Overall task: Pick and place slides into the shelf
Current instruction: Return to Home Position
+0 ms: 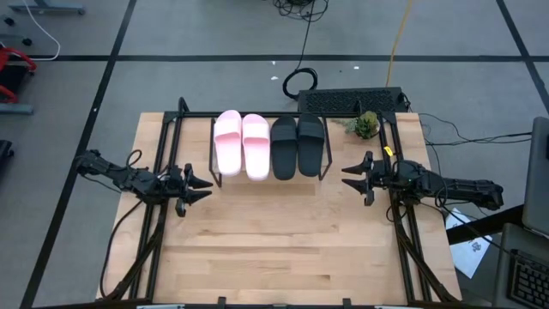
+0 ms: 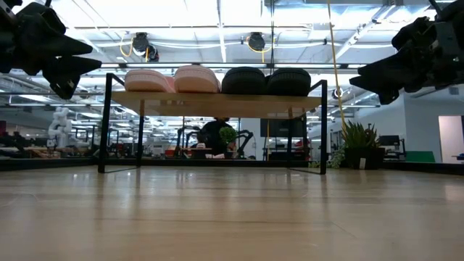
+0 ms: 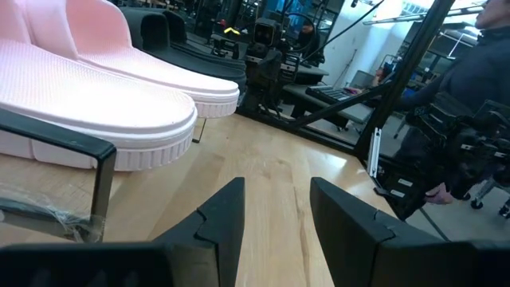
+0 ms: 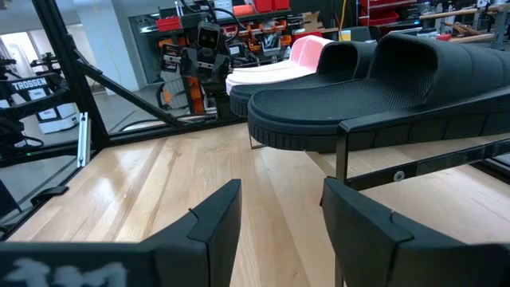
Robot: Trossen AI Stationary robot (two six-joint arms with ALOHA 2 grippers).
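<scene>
"Holding anything, either side?"

"Nothing. My left gripper (image 1: 204, 184) hangs at nine o'clock of the table (image 1: 283, 249) and my right gripper (image 1: 350, 176) at three o'clock, with their tips turned toward each other. From above I cannot judge the gaps. The wrist cameras show them: my left fingers (image 3: 225, 217) are parted with bare wood between them, and my right fingers (image 4: 217, 217) are the same."

"And the slides?"

"All four lie side by side on the shelf (image 2: 217, 104) at twelve o'clock. The pink slides (image 1: 242, 144) are toward nine and the black slides (image 1: 298, 146) toward three, each pair touching. The overhead view gives their straps and order. The low view gives only their rounded ends above the board. It also shows the board standing clear of the table on thin black legs, and both my grippers raised off the wood at either edge. My left wrist sees the pink soles close by. My right wrist sees the black ones, overhanging the shelf's rail."
</scene>
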